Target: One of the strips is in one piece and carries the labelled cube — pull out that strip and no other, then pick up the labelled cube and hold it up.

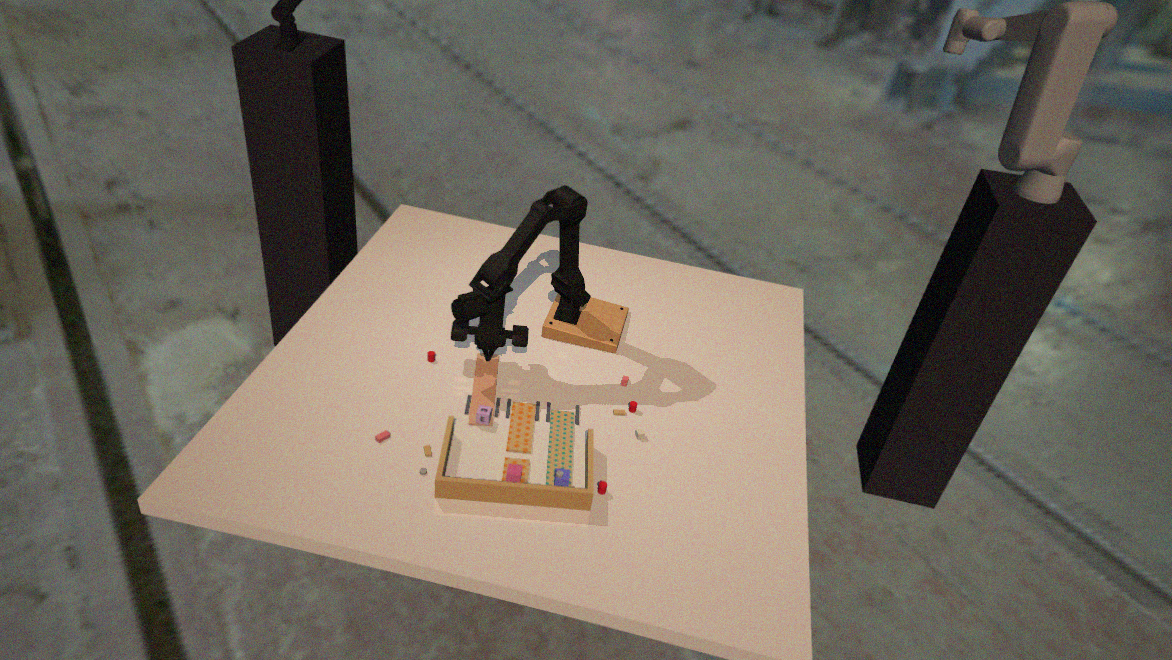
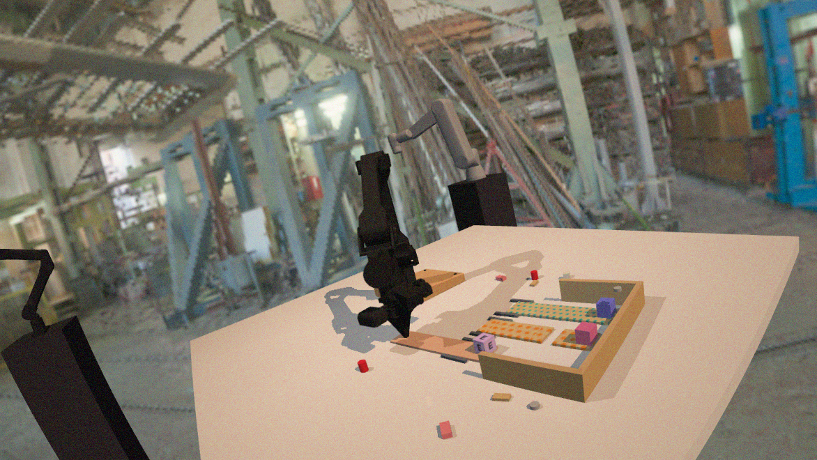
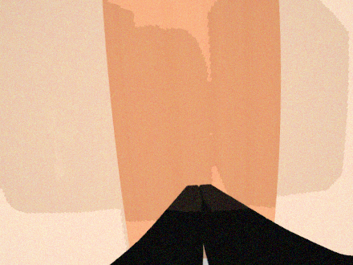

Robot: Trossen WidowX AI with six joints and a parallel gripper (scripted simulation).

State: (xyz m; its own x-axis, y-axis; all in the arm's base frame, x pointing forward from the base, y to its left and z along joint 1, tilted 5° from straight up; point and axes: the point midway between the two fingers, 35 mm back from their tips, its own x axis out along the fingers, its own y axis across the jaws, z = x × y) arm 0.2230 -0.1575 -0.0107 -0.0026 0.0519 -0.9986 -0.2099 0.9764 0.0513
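A plain orange strip (image 1: 484, 381) (image 2: 435, 343) (image 3: 168, 100) lies in one piece, mostly outside the tray's open side. The lilac cube (image 1: 483, 414) (image 2: 482, 341) with dark letters stands on its tray-side end, between dark guides. My gripper (image 1: 488, 357) (image 2: 407, 335) (image 3: 198, 197) is shut with nothing between its fingers; its tips point down at the strip's outer end, touching or just above it. An orange dotted strip (image 1: 521, 426) (image 2: 514, 330) is split by a gap; a pink cube (image 1: 514, 473) (image 2: 585, 332) stands on its far piece. A green dotted strip (image 1: 561, 438) (image 2: 548, 311) carries a blue cube (image 1: 562, 476) (image 2: 605, 307).
The wooden tray wall (image 1: 512, 493) (image 2: 531, 372) closes three sides around the strips. A red cylinder (image 1: 431, 356) (image 2: 362, 366) stands beside my gripper. A red block (image 1: 383, 436) (image 2: 445, 429) and a tan block (image 1: 427, 450) (image 2: 501, 396) lie outside the tray.
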